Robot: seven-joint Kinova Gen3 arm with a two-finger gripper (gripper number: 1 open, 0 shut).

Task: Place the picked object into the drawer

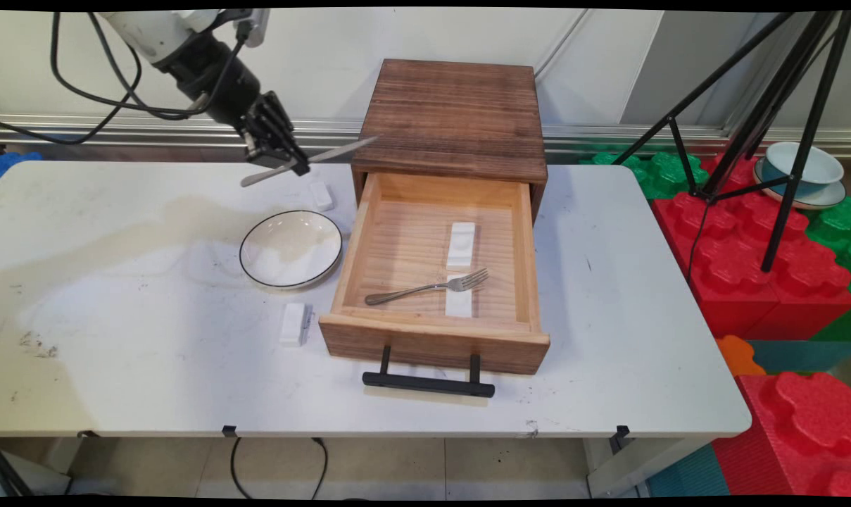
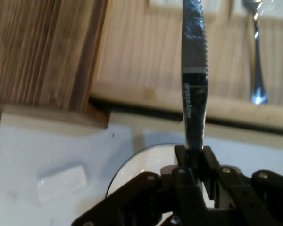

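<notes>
Knife [image 1: 326, 156], one slim steel piece with a serrated blade, is clenched near its middle in the black jaws of the gripper [image 1: 293, 165], held in the air over the table's [image 1: 115, 338] far side, its tip reaching toward the wooden drawer box [image 1: 457, 120]. Just below sit one round white plate [image 1: 291, 248] with a dark rim and two small white rectangular blocks [image 1: 321, 195] [image 1: 295, 324] on the table. Beyond, the single open drawer [image 1: 436, 338], of pale ribbed wood with a black bar handle, holds one metal fork [image 1: 429, 286] and two flat white blocks [image 1: 460, 245] [image 1: 458, 304].
</notes>
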